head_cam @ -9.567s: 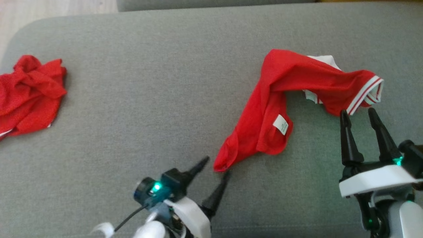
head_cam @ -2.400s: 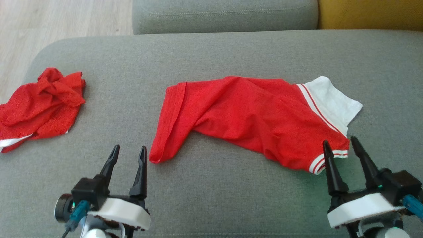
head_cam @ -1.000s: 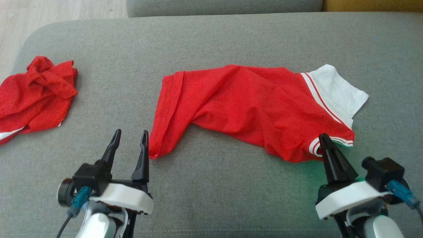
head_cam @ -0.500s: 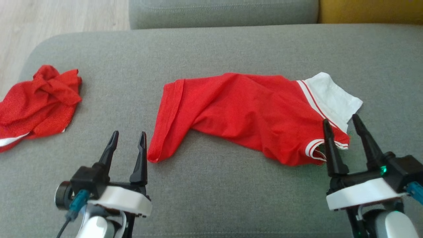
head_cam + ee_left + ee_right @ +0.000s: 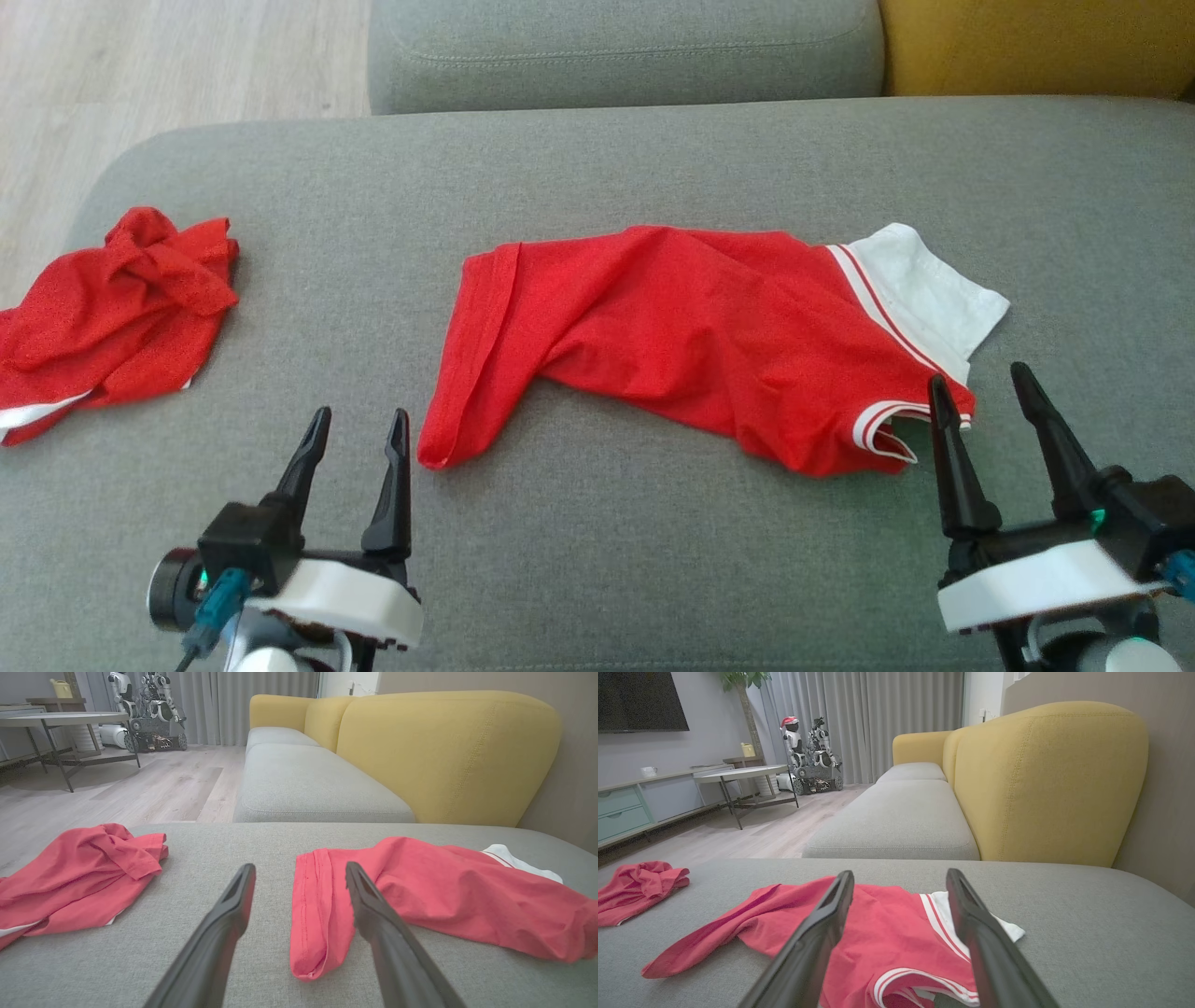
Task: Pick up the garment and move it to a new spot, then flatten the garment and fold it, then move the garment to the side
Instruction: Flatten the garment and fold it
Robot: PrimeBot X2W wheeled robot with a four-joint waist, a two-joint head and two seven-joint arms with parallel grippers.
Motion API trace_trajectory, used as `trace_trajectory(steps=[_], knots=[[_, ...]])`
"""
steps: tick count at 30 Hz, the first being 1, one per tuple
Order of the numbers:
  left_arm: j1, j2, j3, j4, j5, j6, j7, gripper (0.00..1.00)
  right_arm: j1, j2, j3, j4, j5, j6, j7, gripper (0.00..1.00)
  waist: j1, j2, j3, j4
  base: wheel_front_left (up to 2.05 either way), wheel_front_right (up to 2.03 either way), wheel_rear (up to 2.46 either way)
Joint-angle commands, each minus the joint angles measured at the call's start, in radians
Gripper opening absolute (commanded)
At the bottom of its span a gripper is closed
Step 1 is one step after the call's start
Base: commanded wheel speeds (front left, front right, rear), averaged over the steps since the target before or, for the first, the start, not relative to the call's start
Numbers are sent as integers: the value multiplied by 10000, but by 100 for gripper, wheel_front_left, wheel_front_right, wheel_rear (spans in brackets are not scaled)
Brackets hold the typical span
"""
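Red garment (image 5: pixel 691 336) lies on grey sofa (image 5: pixel 597 168); left gripper (image 5: pixel 362 412) and right gripper (image 5: pixel 977 373) gape empty

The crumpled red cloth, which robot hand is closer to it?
Left. The left hand is a short way right of the crumpled red cloth; the right hand is far across, at the striped cuff of the spread shirt.

grey sofa seat (image 5: pixel 597 159), yellow backrest (image 5: pixel 448 756), pale wood floor (image 5: pixel 140 784)
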Motion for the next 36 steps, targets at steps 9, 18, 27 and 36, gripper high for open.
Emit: trace_trajectory(steps=[9,18,27,36], knots=[[-292,248,257,-509,48,104,73,100,-203,-58,221,-318,25,-9,111,100,0,0,42,47,0,0,0],[-558,188,172,-506,38,72,44,100,-498,-119,505,681,-137,-9,558,100,0,0,429,190,0,0,0],[-1046,3,106,-181,-35,-114,-125,100,-1312,-307,761,2839,-186,-9,443,100,0,0,925,522,0,0,0],[-1201,-65,213,-14,-47,-128,-255,100,-1617,-336,870,2928,258,-9,311,0,0,0,1167,503,0,0,0]])
